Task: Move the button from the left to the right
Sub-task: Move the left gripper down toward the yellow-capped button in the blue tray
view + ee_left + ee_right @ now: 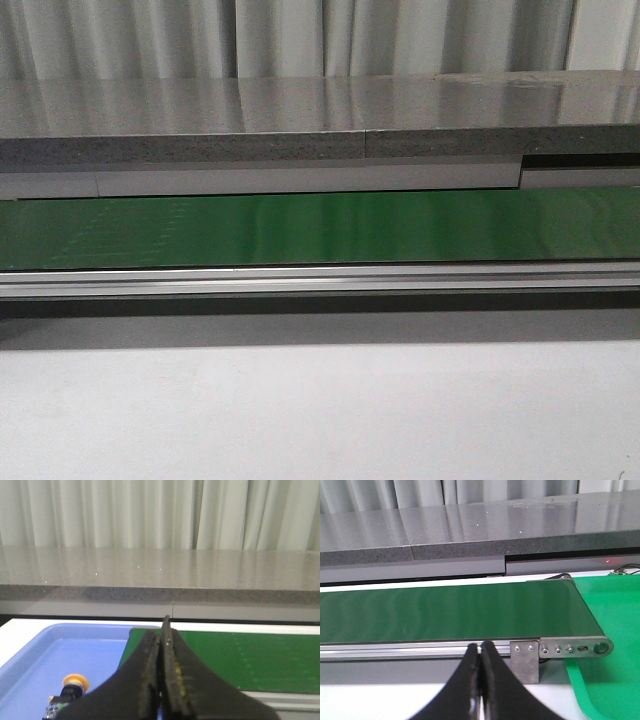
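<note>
Plainly, you have yet to begin: the green conveyor belt (320,228) crossing the middle of the front view carries nothing. In the left wrist view the blue tray (30,652) fills the lower left, and the button (71,689) lies in it, ungripped. Both the left gripper (162,645) and right gripper (481,652) have jaws pressed together on nothing. Picking, carrying and placing all remain.

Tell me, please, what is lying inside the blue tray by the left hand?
The button lies in the blue tray. The shut left hand covers the tray's near right part, so anything there is hidden.
</note>
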Tool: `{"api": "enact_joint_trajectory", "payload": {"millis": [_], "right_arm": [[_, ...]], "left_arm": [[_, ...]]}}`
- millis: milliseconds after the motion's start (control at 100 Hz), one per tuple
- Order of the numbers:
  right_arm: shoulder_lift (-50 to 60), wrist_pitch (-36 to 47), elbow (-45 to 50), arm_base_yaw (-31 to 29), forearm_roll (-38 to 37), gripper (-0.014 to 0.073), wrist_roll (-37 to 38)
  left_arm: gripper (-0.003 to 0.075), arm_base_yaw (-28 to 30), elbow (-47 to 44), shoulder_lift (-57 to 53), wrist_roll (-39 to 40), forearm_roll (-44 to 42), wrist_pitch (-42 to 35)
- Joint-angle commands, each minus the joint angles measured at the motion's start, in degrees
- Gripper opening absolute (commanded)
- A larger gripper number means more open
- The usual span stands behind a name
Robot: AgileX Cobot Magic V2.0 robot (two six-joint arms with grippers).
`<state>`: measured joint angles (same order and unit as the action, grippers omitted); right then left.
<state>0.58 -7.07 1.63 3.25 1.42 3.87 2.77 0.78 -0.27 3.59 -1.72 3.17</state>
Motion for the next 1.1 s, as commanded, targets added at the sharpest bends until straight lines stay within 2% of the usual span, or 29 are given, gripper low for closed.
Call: {"api": "enact_joint_trajectory", "payload": {"millis": [0, 190, 450, 570, 770, 1090], "right_arm": [[1.1, 4.7, -0.9, 0.1, -0.3, -0.0067, -0.3], [1.1, 4.7, -0.9, 0.1, -0.3, -0.0067, -0.3], [1.1, 4.7, -0.9, 0.1, -0.3, -0.0067, -0.3], [1.1, 4.7, -0.9, 0.1, -0.3, -0.0067, -0.3], [1.1, 4.7, -0.9, 0.1, -0.3, -0.0067, -0.3], [1.1, 4.7, -0.9, 0.1, -0.3, -0.0067, -0.3]], "left_arm": [[-0.0020, -0.1, 4.1, -0.2, 0.3, 0.4, -0.2], [-0.0020, -0.1, 15.8, 7.0, 0.3, 1.2, 8.5], [-0.0020, -0.1, 34.1, 21.5, 0.3, 0.9, 33.2], [-0.0020, -0.1, 39.4, 27.9, 0.3, 0.9, 40.0], [-0.0020, -0.1, 41.5, 33.2, 0.3, 2.9, 44.2], [-0.0015, -0.1, 41.5, 35.8, 0.3, 3.1, 45.7]]}}
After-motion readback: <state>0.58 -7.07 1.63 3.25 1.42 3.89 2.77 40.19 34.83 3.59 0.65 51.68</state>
